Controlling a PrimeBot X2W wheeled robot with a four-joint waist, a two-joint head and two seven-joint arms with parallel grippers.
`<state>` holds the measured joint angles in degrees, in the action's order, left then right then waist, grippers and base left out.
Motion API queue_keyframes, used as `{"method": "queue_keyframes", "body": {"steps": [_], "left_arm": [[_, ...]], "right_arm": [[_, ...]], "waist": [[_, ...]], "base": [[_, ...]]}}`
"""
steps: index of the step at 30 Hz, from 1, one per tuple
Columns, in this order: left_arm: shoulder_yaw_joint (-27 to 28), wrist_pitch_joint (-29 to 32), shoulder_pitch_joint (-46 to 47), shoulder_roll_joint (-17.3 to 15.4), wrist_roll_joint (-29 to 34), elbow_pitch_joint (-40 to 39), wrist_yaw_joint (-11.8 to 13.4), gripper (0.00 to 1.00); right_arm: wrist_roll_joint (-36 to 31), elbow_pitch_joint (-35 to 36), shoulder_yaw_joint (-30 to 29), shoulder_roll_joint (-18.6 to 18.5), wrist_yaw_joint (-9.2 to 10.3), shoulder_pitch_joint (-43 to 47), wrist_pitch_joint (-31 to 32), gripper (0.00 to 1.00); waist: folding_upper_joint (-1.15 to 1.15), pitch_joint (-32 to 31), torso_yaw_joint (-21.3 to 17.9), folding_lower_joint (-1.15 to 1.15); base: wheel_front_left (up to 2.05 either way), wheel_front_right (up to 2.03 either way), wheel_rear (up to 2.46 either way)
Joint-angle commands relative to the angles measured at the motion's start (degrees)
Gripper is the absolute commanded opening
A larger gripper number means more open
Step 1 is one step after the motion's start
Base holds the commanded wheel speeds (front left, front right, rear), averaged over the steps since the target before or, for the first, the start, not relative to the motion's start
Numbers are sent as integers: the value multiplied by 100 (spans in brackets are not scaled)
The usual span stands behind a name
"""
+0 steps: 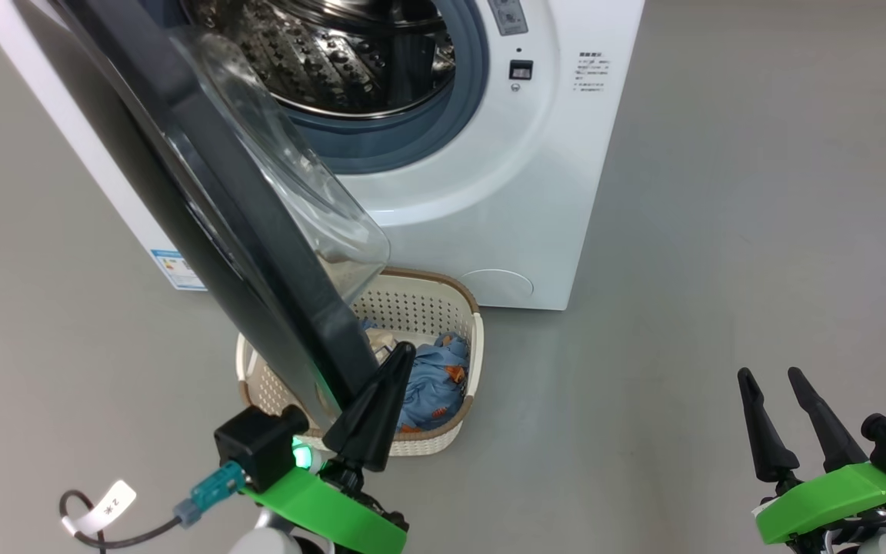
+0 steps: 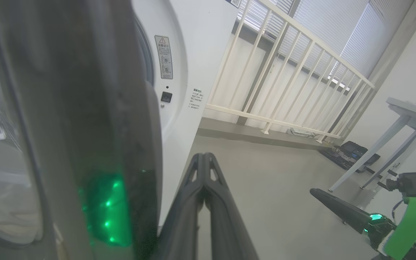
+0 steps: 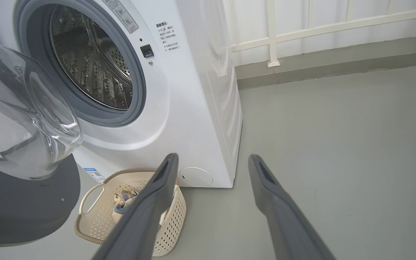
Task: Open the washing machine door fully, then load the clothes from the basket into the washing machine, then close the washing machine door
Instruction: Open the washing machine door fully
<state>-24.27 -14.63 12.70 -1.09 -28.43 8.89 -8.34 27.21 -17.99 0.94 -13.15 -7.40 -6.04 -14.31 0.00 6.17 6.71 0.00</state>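
On a smooth grey floor [image 1: 720, 269], hard by the front lower edge of the boxy white washing machine [image 1: 489, 192], stands the basket [image 1: 420, 308]. It is a small cream plastic tub with perforated walls, a brown woven-look rim and looped side handles. Inside lie the clothes [image 1: 435, 377]: a crumpled light blue garment with small orange prints, and a cream piece half hidden beside it.

Above the basket hangs the washing machine door [image 1: 204, 192], a round glossy black disc swung outward, with its clear domed glass bowl [image 1: 297, 177] facing the machine. The opening shows a grey rubber ring [image 1: 466, 100] around a shiny, dimpled steel drum [image 1: 335, 54]. No clothing can be seen in the part of the drum in view. A blue label [image 1: 178, 269] marks the cabinet's lower left corner.

The left gripper [image 1: 404, 352] has its tapered dark fingers pressed together with nothing between them, just beside the door's lower rim. The right gripper [image 1: 768, 375] hangs well apart, over bare floor. Its fingers are spread wide and hold nothing.
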Motion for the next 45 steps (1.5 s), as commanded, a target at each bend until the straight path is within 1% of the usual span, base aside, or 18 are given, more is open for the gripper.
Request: {"method": "queue_keyframes", "body": {"steps": [1,14,22,28,40,45], "left_arm": [[420,-37,53,-179,48,-83,86,0],[583,-37,-355,-179,181,-241,86,0],[654,-37,-504,-194,380,-304,86,0],[788,-37,-665,-227,541,-369,92,0],[1052,-37,-903,-287,656,-406,205,0],[1287,-37,-921,-373,641,-377,348,0]], "right_arm": [[-102,154,105,-78,-9,-96,-69,100],[-116,171,129,-105,-9,-74,-69,100],[-138,198,115,-150,-9,-78,-69,100],[-148,196,135,-177,-9,-65,-69,100],[-137,176,152,-173,-9,19,-69,100],[-131,159,191,-156,-9,16,-69,100]], "waist": [[0,-2,21,0],[0,-45,312,0],[0,-22,609,0],[0,-33,923,0],[0,-115,1447,0],[0,-155,1594,0]], "base": [[0,0,0],[0,0,0],[0,0,0],[0,0,0],[0,0,0],[0,0,0]]}}
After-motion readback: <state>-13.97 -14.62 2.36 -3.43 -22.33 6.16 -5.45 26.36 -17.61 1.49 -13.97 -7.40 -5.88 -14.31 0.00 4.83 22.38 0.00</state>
